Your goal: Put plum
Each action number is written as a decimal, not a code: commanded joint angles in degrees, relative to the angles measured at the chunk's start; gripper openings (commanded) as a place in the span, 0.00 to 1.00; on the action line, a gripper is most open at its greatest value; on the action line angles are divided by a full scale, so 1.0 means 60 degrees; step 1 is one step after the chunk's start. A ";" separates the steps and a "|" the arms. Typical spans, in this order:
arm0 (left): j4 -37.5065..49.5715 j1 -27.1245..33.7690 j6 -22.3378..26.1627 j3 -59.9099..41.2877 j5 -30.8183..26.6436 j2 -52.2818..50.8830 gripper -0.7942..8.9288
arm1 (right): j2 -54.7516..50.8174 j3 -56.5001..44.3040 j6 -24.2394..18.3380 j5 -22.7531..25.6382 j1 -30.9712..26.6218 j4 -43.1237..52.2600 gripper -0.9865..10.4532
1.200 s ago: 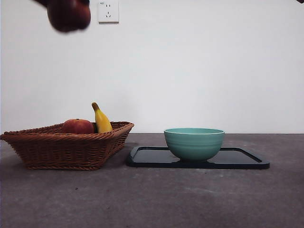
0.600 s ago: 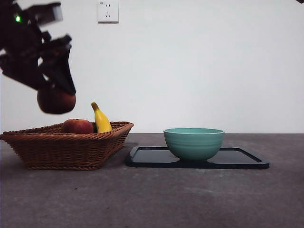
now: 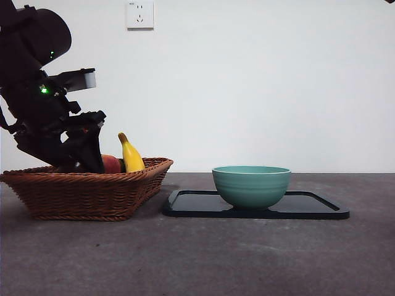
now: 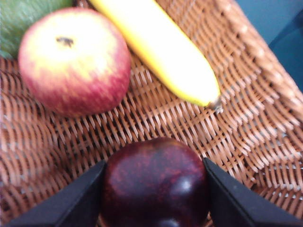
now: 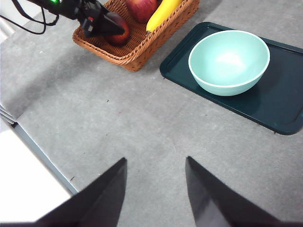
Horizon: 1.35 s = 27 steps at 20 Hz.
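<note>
The plum (image 4: 154, 182), dark maroon and glossy, sits between the jaws of my left gripper (image 4: 154, 164), which is shut on it. The gripper (image 3: 83, 157) reaches down into the brown wicker basket (image 3: 86, 194) at the left. In the front view the basket's rim hides all but the top of the plum. The right wrist view shows the plum (image 5: 119, 34) low inside the basket (image 5: 137, 49); I cannot tell whether it touches the weave (image 4: 156, 118). My right gripper (image 5: 156, 165) is open and empty, high above the table.
A red-orange fruit (image 4: 73, 59) and a yellow banana (image 4: 161, 52) lie in the basket beyond the plum, with something green (image 4: 19, 16) behind them. A teal bowl (image 3: 252, 185) stands on a black tray (image 3: 308, 206) to the right of the basket.
My left gripper has come down with the plum from high at the top left into the basket. The plum is now partly below the rim in the front view.
</note>
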 commanded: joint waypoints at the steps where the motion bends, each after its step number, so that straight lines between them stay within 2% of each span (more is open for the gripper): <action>1: 0.0306 -0.0018 0.0102 0.0066 0.0047 0.0211 0.31 | 0.0033 0.0015 0.0106 -0.0015 0.0058 0.0135 0.26; 6: 0.0317 -0.0022 -0.0058 0.0066 0.0047 0.0510 0.33 | 0.0036 0.0015 0.0117 -0.0015 0.0058 0.0200 0.26; 9: 0.0288 -0.0066 -0.0076 0.0066 0.0051 0.0568 0.41 | 0.0036 0.0018 0.0138 -0.0015 0.0058 0.0204 0.26; 11: 0.0288 -0.0076 -0.0076 0.0066 0.0051 0.0565 0.41 | 0.0036 0.0018 0.0142 -0.0015 0.0058 0.0211 0.26; 15: 0.0284 -0.0084 -0.0240 0.0073 0.0051 0.0528 0.55 | 0.0040 0.0015 0.0142 -0.0011 0.0058 0.0211 0.26; 21: 0.0200 -0.0084 -0.0332 0.0091 0.0051 -0.0073 0.56 | 0.0040 0.0018 0.0138 -0.0015 0.0058 0.0229 0.26; 27: -0.0157 -0.0102 -0.0783 0.0106 0.0069 -0.1785 0.56 | 0.0036 0.0015 0.0135 -0.0015 0.0058 0.0244 0.26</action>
